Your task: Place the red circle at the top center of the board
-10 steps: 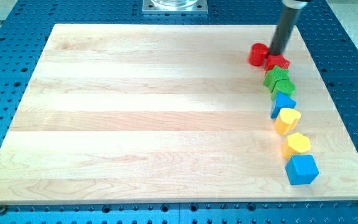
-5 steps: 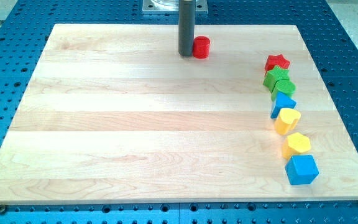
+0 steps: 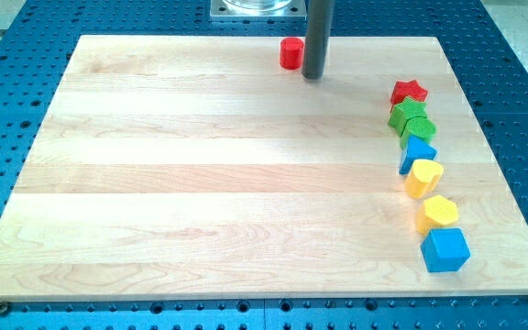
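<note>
The red circle (image 3: pixel 291 53) stands near the top edge of the wooden board (image 3: pixel 200 174), about the middle of its width. My tip (image 3: pixel 313 75) rests on the board just to the right of the red circle and a little below it, close to it; I cannot tell if they touch.
A column of blocks runs down the board's right side: a red star (image 3: pixel 409 92), two green blocks (image 3: pixel 409 116), a blue block (image 3: pixel 417 151), a yellow block (image 3: pixel 423 177), a yellow hexagon (image 3: pixel 439 213) and a blue cube (image 3: pixel 445 249). A metal mount (image 3: pixel 257 7) sits beyond the top edge.
The red circle has slid left from beside the red star to the top centre, then slightly up. My tip went from its right to its left, and now stands at its right again.
</note>
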